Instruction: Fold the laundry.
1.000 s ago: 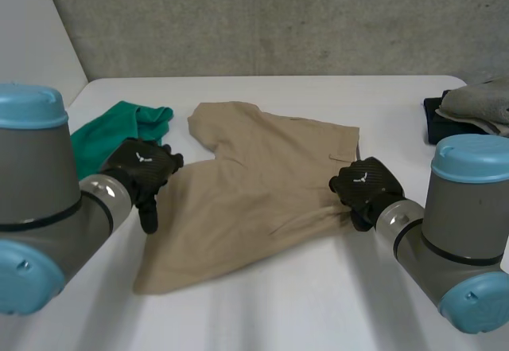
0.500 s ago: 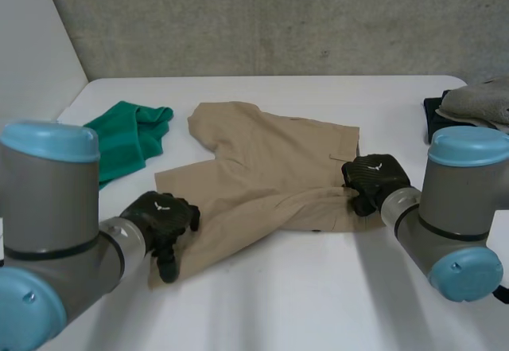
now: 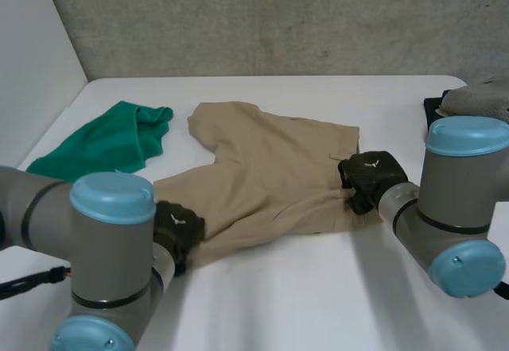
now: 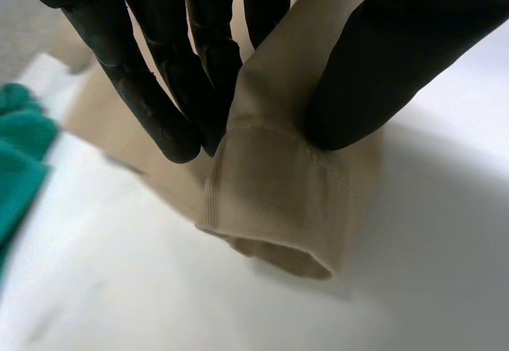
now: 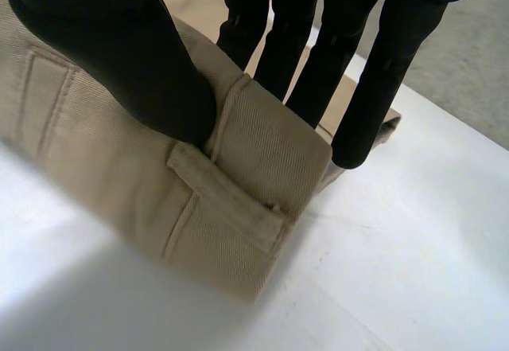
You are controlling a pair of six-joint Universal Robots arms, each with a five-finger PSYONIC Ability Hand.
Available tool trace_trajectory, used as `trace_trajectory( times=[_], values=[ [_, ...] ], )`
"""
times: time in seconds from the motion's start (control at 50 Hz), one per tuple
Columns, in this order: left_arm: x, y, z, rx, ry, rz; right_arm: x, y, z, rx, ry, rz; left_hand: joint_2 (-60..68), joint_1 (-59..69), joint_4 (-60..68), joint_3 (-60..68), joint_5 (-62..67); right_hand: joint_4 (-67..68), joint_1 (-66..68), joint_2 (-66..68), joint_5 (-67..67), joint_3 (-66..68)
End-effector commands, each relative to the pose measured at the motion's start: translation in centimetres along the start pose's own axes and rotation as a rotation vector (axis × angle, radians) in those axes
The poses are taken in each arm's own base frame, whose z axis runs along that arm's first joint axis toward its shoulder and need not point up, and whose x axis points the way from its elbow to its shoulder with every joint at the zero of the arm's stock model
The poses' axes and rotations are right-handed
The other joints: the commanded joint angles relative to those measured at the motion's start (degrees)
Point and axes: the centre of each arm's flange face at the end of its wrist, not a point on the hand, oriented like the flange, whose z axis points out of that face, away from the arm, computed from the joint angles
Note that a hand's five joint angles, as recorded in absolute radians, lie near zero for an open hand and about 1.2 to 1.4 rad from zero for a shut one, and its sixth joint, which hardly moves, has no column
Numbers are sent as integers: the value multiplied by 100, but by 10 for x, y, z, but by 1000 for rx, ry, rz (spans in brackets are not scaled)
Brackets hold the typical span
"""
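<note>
Fingers (image 4: 163, 104) and thumb of the left hand (image 3: 180, 230), lower left in the head view, pinch the leg hem (image 4: 274, 208) of the tan trousers (image 3: 270, 168), which are spread across the frame's centre. At centre right, the right hand (image 3: 371, 177) pinches the waistband (image 5: 274, 144) beside a belt loop (image 5: 227, 196). The cloth looks soft, light and limp; the hem and waistband look like the firmest holds. It is plain tan twill, faintly creased.
</note>
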Motion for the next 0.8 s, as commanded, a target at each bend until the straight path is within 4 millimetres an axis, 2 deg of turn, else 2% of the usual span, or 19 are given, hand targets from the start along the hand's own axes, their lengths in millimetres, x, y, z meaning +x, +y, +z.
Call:
trace_trajectory(
  times=[0.02, 0.06, 0.14, 0.18, 0.24, 0.28, 0.36, 0.44, 0.5, 0.52, 0.54, 0.58, 0.6, 0.62, 0.66, 0.68, 0.74, 0.76, 0.8],
  values=[
    [-20, -8, -33, -9, 1, 106, -13, 0, -54, -64, -129, -417, 1157, 1456, 1158, 1219, 1236, 1137, 1751, 1283, 1149, 1190],
    [-18, 0, -54, -65, 97, 219, -19, 7, -76, -61, -198, -640, 1157, 1456, 1158, 1219, 1236, 1137, 1751, 1283, 1149, 1190],
    [-13, 12, -88, -143, 264, 344, -22, 22, -102, -57, -276, -949, 1157, 1456, 1158, 1219, 1236, 1137, 1751, 1283, 1149, 1190],
    [-12, 13, -97, -150, 304, 362, -22, 24, -106, -54, -283, -1000, 1157, 1456, 1158, 1219, 1236, 1137, 1751, 1283, 1149, 1190],
    [-13, 6, -100, -105, 308, 359, -20, 19, -103, -42, -264, -947, 1157, 1456, 1158, 1219, 1236, 1137, 1751, 1283, 1149, 1190],
    [-15, 2, -97, -83, 286, 357, -18, 14, -99, -37, -246, -892, 1157, 1456, 1158, 1219, 1236, 1137, 1751, 1283, 1149, 1190],
    [-25, -12, -74, -38, 195, 340, -14, 9, -83, -48, -225, -749, 1157, 1456, 1158, 1219, 1236, 1137, 1751, 1283, 1149, 1190],
    [-42, -33, -38, 13, 60, 312, -11, 7, -62, -62, -201, -644, 1157, 1456, 1158, 1219, 1236, 1137, 1751, 1283, 1149, 1190],
    [-61, -62, -13, 101, -62, 282, -1, -11, -39, -13, -119, -594, 1157, 1456, 1158, 1219, 1236, 1137, 1751, 1283, 1149, 1190],
    [-68, -73, -8, 138, -98, 272, 2, -18, -33, 10, -88, -581, 1157, 1456, 1158, 1219, 1236, 1137, 1751, 1283, 1149, 1190],
    [-83, -95, 0, 218, -176, 250, 9, -37, -23, 70, -24, -546, 1157, 1456, 1158, 1219, 1236, 1137, 1751, 1283, 1149, 1190],
    [-104, -123, 3, 313, -264, 222, 17, -62, -15, 159, 52, -505, 1157, 1456, 1158, 1219, 1236, 1137, 1751, 1283, 1149, 1190],
    [-127, -152, -1, 421, -357, 188, 27, -94, -11, 278, 137, -454, 1157, 1456, 1158, 1219, 1236, 1137, 1751, 1283, 1149, 1190],
    [-140, -168, -7, 484, -411, 165, 33, -111, -10, 342, 182, -423, 1157, 1456, 1158, 1219, 1236, 1137, 1751, 1283, 1149, 1190],
    [-165, -198, -24, 614, -514, 107, 45, -143, -11, 475, 264, -359, 1157, 1456, 1158, 1219, 1236, 1137, 1751, 1283, 1149, 1190],
    [-189, -226, -46, 756, -608, 42, 58, -173, -15, 615, 342, -290, 1157, 1456, 1158, 1219, 1236, 1137, 1751, 1283, 1149, 1190],
    [-224, -257, -82, 950, -741, -59, 74, -211, -25, 811, 433, -193, 1157, 1456, 1158, 1219, 1236, 1137, 1751, 1283, 1149, 1190],
    [-241, -269, -101, 1053, -801, -117, 81, -231, -35, 928, 478, -138, 1157, 1456, 1158, 1219, 1236, 1137, 1751, 1283, 1149, 1190],
    [-253, -276, -114, 1120, -837, -155, 87, -247, -44, 1026, 513, -102, 1157, 1456, 1158, 1219, 1236, 1137, 1751, 1283, 1149, 1190]
  ],
)
